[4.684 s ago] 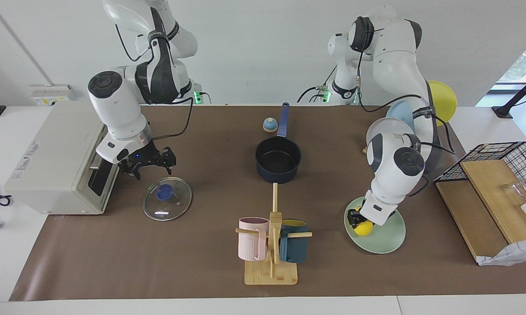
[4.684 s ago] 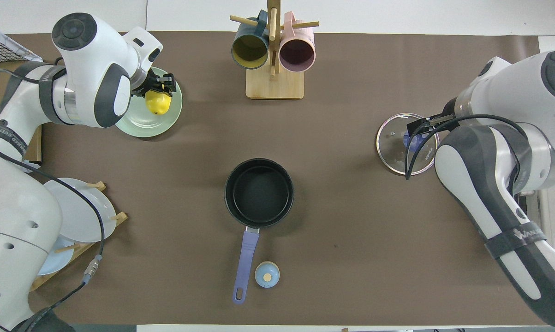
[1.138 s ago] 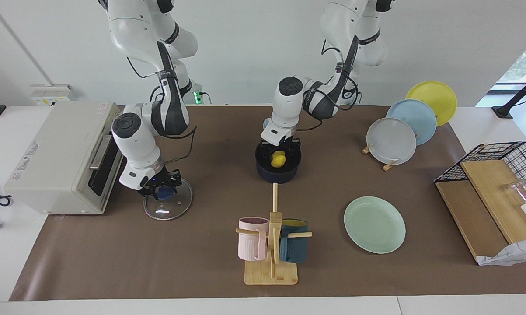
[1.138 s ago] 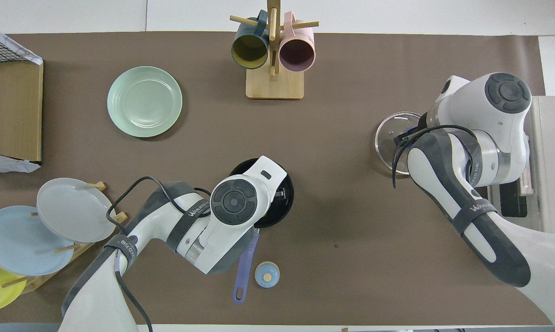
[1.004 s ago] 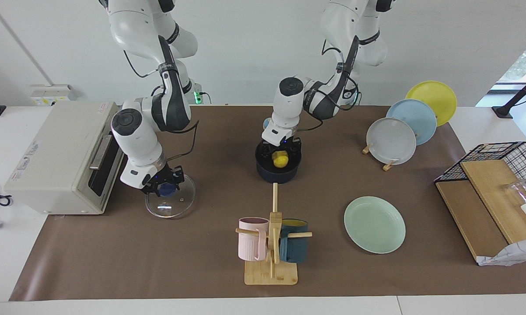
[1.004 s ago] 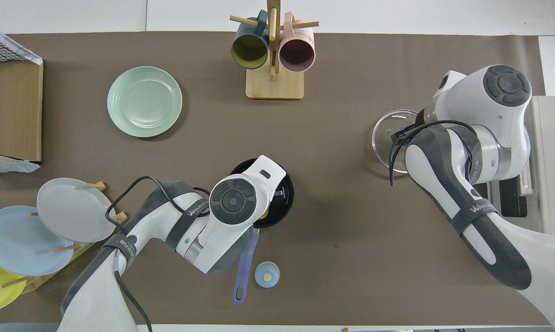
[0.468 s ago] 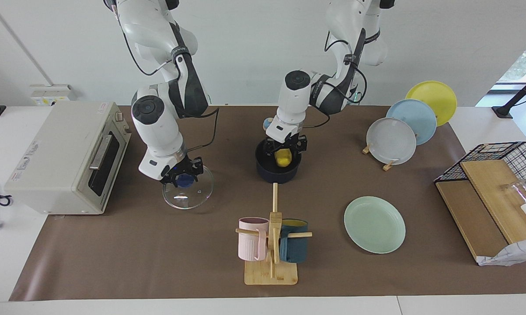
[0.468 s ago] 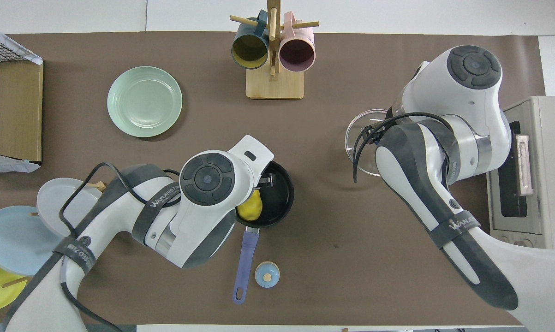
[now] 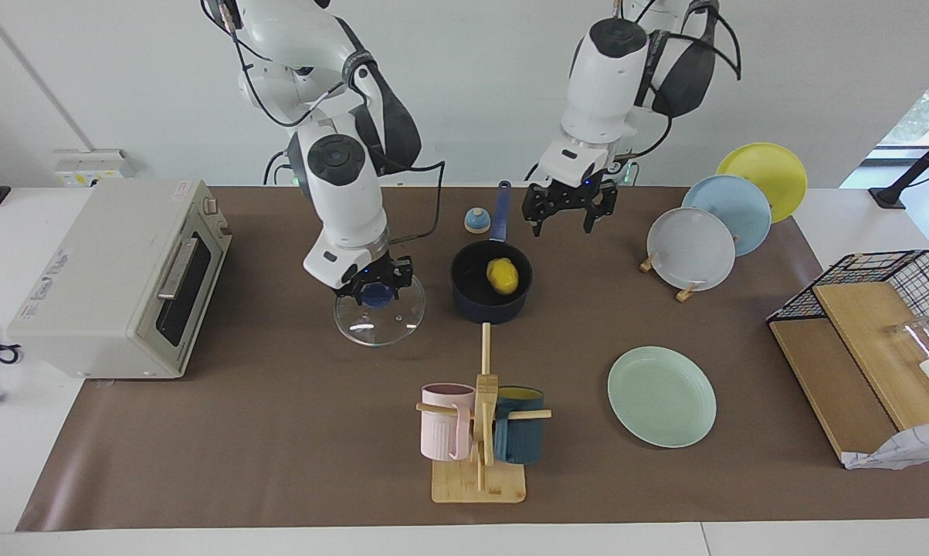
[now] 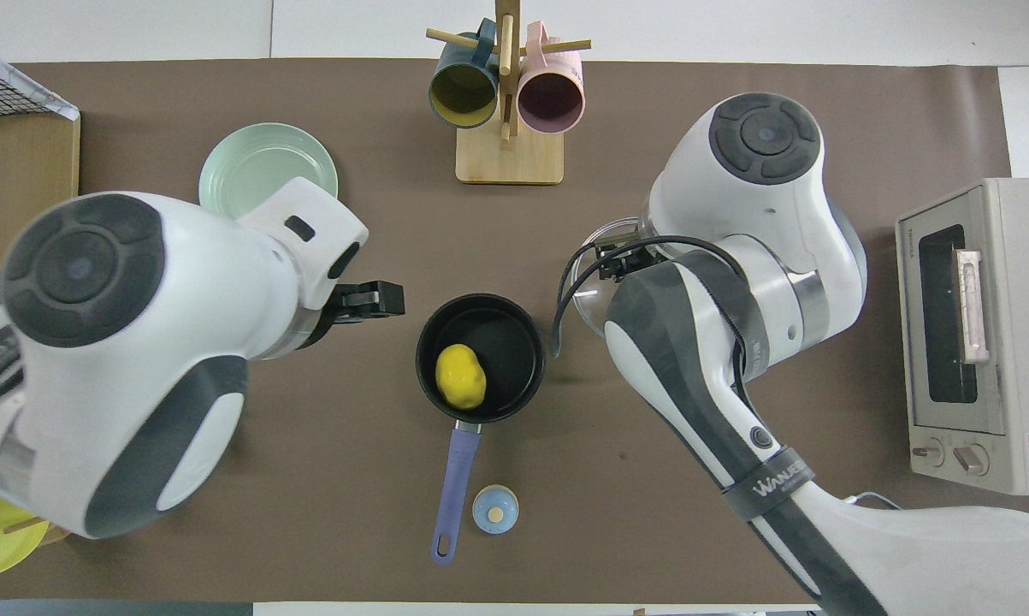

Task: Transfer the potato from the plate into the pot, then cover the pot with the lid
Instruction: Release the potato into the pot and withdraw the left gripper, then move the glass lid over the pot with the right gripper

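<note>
- The small smooth bright-yellow oval potato (image 9: pixel 501 276) sits inside the dark navy-blue saucepan pot (image 9: pixel 472 301), on its matte black interior. The pot's long straight blue handle (image 10: pixel 452 483) points toward the robots.
- The right gripper (image 9: pixel 375 286) has its fingers clamped on the blue knob of the round clear glass lid (image 9: pixel 379 324). The lid has a thin metal rim, hangs about level well above the brown surface (image 9: pixel 279 432), and sits right beside the pot toward the right arm's end.
- The left gripper (image 9: pixel 569 207) is up in the air over the surface beside the pot's handle, fingers spread apart, holding nothing.
- The round pale mint-green plate (image 9: pixel 662 396) with its ridged rim lies bare, farther from the robots than the pot, toward the left arm's end.
- A little blue-and-tan dome bell (image 9: pixel 476 221) sits just beside the pot handle.
- The wooden mug stand (image 9: pixel 479 463) carries a ribbed pink mug (image 9: pixel 442 421) and a dark teal mug (image 9: pixel 520 436).
- The boxy cream toaster oven (image 9: pixel 116 278) sits at the right arm's end.
</note>
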Available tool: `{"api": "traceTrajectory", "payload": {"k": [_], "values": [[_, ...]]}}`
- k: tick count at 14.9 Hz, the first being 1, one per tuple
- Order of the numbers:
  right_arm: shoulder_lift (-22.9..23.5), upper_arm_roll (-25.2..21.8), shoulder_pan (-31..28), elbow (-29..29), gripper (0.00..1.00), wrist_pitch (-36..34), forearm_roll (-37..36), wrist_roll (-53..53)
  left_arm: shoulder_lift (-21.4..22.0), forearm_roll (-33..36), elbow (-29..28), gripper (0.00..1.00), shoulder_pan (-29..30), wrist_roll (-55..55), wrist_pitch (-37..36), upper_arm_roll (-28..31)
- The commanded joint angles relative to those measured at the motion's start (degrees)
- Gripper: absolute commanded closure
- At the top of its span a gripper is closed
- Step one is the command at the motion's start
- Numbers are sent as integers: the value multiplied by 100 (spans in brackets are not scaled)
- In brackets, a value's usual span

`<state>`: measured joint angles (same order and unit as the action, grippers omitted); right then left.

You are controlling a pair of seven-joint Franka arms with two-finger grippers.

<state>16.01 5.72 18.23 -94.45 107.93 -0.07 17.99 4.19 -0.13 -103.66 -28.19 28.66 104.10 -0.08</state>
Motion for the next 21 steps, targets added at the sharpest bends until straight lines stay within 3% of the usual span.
{"api": "traceTrajectory", "payload": {"k": [1, 4, 6, 13, 17, 21], "values": [[-46, -1, 416, 224, 58, -141, 130, 782, 73, 48, 599, 0, 839, -1235, -758, -36], [-19, -10, 838, 383, 57, -132, 121, 1503, 90, 57, 593, 0, 1753, -2703, -821, -53], [-11, -10, 1129, 374, 58, -18, 112, 1961, 99, 48, 601, 0, 2080, -3041, -935, -53], [156, -10, 1806, 243, 58, 623, 33, 2788, 47, 92, 829, 0, 2099, -2550, -1498, -45], [218, -10, 1877, 103, 58, 833, 7, 2833, -392, 48, 2066, 0, 2081, -2559, -2409, -36], [200, -10, 1877, -47, 58, 931, -2, 2824, -305, 101, 1753, 0, 2072, -2576, -2140, -36]]}}
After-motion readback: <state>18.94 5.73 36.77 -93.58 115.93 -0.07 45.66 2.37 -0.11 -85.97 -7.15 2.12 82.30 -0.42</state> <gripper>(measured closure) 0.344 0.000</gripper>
